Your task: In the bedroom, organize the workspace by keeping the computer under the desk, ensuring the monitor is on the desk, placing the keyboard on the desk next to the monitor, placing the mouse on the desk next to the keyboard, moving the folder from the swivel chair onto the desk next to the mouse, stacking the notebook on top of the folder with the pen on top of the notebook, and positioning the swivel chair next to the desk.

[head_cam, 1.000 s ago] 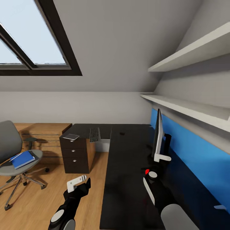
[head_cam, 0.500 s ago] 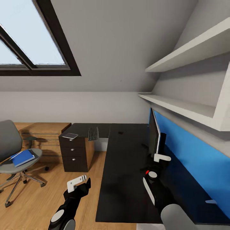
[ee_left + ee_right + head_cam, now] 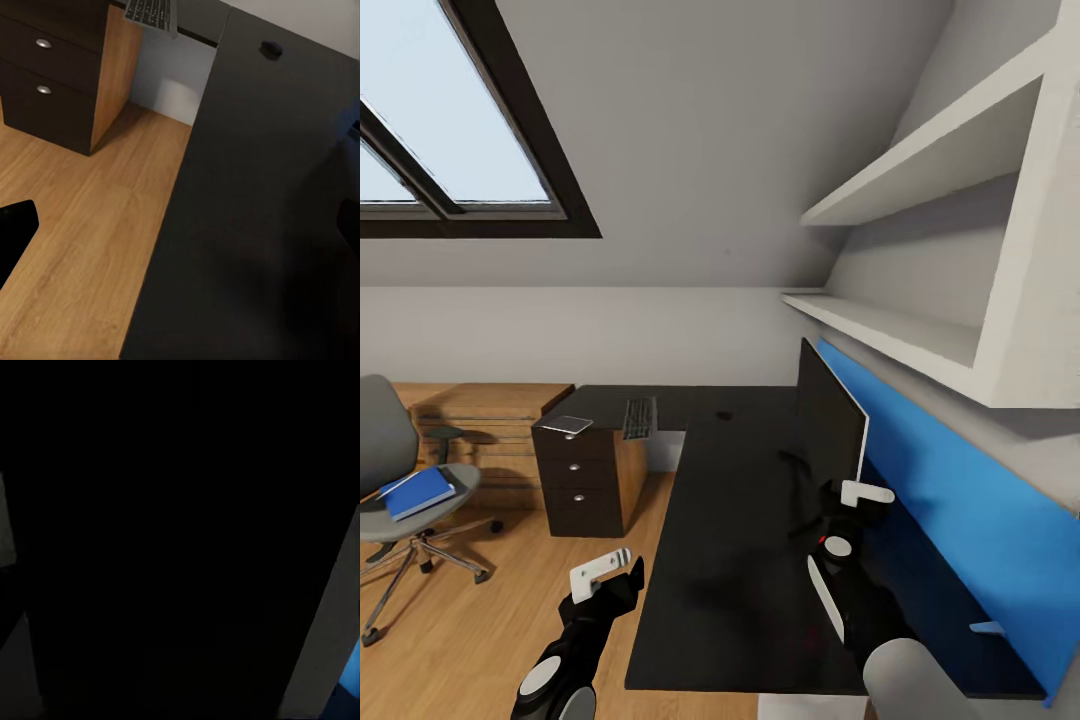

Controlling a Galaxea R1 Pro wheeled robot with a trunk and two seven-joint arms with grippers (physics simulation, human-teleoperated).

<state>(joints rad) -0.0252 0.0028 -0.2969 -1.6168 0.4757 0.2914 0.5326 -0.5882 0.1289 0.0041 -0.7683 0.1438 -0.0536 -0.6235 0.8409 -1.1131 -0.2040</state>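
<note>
Head view: right gripper [image 3: 857,497] sat against monitor [image 3: 830,425] base on desk [image 3: 745,560], grip state unreadable. Left gripper [image 3: 603,572] hovered at 9 o'clock off desk edge, grip unclear too. Keyboard [image 3: 639,418] at 11 o'clock, far end of desk. Folder [image 3: 417,491] on swivel chair [image 3: 400,478], 10 o'clock.

Counted: one desk [image 3: 740,560]; one monitor [image 3: 828,425]; one keyboard [image 3: 639,418]; one small dark mouse [image 3: 725,415]; one flat grey pad [image 3: 568,425] on the drawer unit [image 3: 574,485]; three drawers in that unit. One swivel chair [image 3: 400,480], bearing one blue folder [image 3: 418,492]. Two wall shelves [image 3: 900,190]. One skylight [image 3: 450,140]. One wooden dresser [image 3: 485,430]. Two arms, one end effector each.
</note>
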